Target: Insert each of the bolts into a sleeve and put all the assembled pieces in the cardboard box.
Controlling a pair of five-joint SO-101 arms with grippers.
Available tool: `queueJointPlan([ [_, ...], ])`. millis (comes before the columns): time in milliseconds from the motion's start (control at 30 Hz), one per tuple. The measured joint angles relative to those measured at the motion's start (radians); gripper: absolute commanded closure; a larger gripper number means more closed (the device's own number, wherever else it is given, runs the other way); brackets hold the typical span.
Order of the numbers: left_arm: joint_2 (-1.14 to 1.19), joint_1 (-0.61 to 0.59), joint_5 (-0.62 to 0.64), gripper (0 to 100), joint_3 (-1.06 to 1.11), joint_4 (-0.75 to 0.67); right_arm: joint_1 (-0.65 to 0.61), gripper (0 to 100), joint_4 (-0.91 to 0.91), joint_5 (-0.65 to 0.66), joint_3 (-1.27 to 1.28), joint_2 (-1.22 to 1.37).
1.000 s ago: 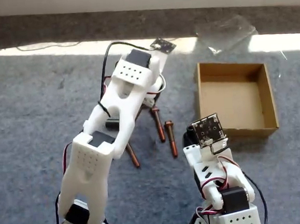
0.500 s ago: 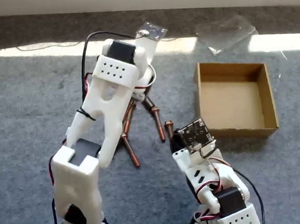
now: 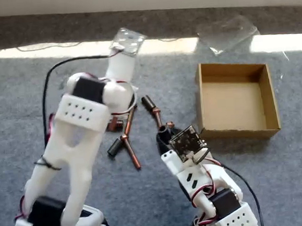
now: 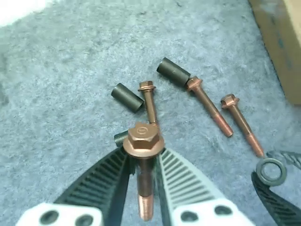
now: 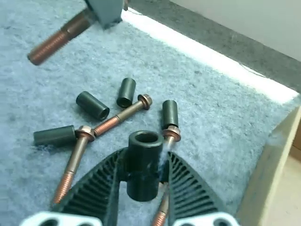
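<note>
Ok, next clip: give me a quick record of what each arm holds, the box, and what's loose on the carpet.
left jaws: shut on a bolt
right jaws: shut on a sleeve
cardboard box: empty
carpet: loose bolts and loose sleeves between the arms
assembly: no loose bolt inserted in a sleeve
progress: nothing boxed yet

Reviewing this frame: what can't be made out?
High view: the left arm covers part of the loose bolts and sleeves.
Right wrist view: the held sleeve hides most of one bolt; the edge cuts off the cardboard box.
Left wrist view: the held bolt hides most of a sleeve.
</note>
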Motion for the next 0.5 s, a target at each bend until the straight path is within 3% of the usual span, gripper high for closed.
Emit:
queueJointPlan([
  [233,-0.213,-0.071,0.0,100,0.175,-0.064,-0.15,99.5,-0.132,0.0,0.0,0.0],
  [500,-0.417,-0.071,0.0,100,0.285,-0.068,-0.17,99.5,-0.262,0.0,0.0,0.0],
])
